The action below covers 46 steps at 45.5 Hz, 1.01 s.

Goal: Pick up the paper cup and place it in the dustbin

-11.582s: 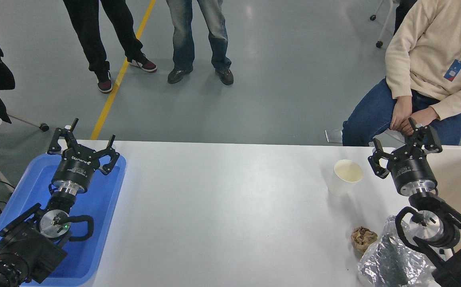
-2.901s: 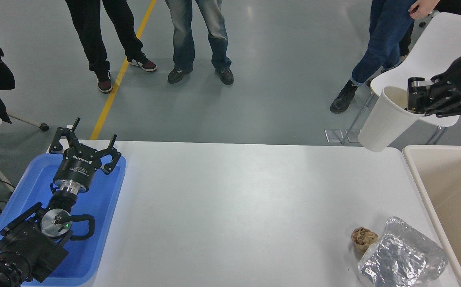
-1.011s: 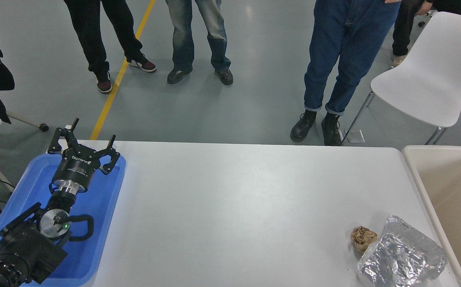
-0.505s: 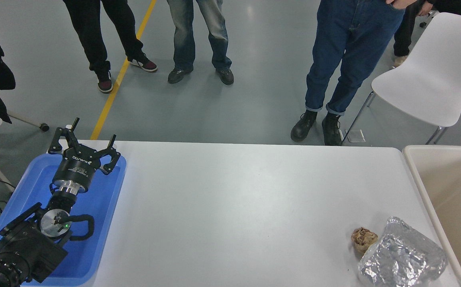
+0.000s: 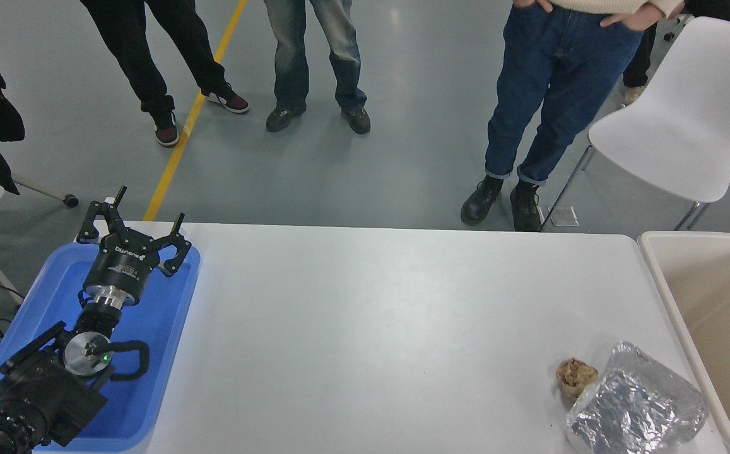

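The beige dustbin (image 5: 658, 277) stands against the table's right edge; only its left part shows, and I see nothing inside that part. The white paper cup is not in view anywhere. My right arm and gripper are out of the picture. My left gripper (image 5: 131, 230) is open and empty, parked over the blue tray at the lower left.
A blue tray (image 5: 169, 340) lies at the table's left end. A crumpled brown paper ball (image 5: 576, 376) and a crumpled foil sheet (image 5: 639, 403) lie at the front right near the bin. Three people stand beyond the far edge; a white chair (image 5: 686, 107) is at the back right.
Since 2.9 s ago my right gripper with the cup has left the picture. Over the last second only the person in blue jeans and the one in black trousers have shifted a little.
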Available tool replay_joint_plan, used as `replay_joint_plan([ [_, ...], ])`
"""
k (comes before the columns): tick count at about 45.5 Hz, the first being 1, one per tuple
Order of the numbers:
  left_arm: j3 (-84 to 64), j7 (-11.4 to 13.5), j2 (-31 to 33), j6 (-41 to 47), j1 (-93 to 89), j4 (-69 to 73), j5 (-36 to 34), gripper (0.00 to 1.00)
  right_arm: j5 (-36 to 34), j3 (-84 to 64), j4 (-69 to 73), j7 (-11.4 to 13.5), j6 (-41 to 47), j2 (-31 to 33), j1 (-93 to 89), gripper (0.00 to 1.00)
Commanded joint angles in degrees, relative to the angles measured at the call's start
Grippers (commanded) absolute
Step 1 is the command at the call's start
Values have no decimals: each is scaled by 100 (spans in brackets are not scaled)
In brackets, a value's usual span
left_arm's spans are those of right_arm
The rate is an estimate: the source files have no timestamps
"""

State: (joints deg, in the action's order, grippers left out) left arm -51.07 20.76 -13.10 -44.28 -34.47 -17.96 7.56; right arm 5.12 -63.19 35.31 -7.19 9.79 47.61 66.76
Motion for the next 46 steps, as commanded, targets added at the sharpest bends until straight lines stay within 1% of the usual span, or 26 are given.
replay_joint_plan([
  [1,0,7,0,7,1,3,0,100,-55,922,-1193,121,-144,-366,-1227,0],
  [5,0,7,0,7,1,3,0,100,-2,1089,-1439,253,-144,-568,-1403,0],
  [9,0,7,0,-1,1,3,0,100,7,1186,-1650,349,-144,-648,-1543,0],
  [13,0,-2,0,-1,-7,-5,0,100,59,1248,-1694,499,-162,-718,-1570,0],
  [18,0,7,0,7,-7,3,0,100,182,1265,-1703,517,-267,-753,-1587,0],
  [26,0,-2,0,-1,-7,-5,0,100,182,1300,-1694,517,-276,-788,-1588,0],
  [32,0,-2,0,-1,-7,-5,0,100,182,1353,-1694,569,-285,-788,-1596,0],
  [35,0,-2,0,-1,-7,-5,0,100,182,1406,-1712,569,-372,-762,-1596,30],
  [37,0,-2,0,-1,-7,-5,0,100,182,1467,-1712,569,-556,-762,-1596,44],
  [39,0,-2,0,7,-7,-5,0,100,182,1520,-1712,569,-794,-762,-1614,52],
  [42,0,7,0,-1,1,3,0,100,182,1555,-1694,561,-1075,-771,-1693,61],
  [46,0,7,0,-1,-7,3,0,100,182,1555,-1694,561,-1287,-780,-1755,67],
])
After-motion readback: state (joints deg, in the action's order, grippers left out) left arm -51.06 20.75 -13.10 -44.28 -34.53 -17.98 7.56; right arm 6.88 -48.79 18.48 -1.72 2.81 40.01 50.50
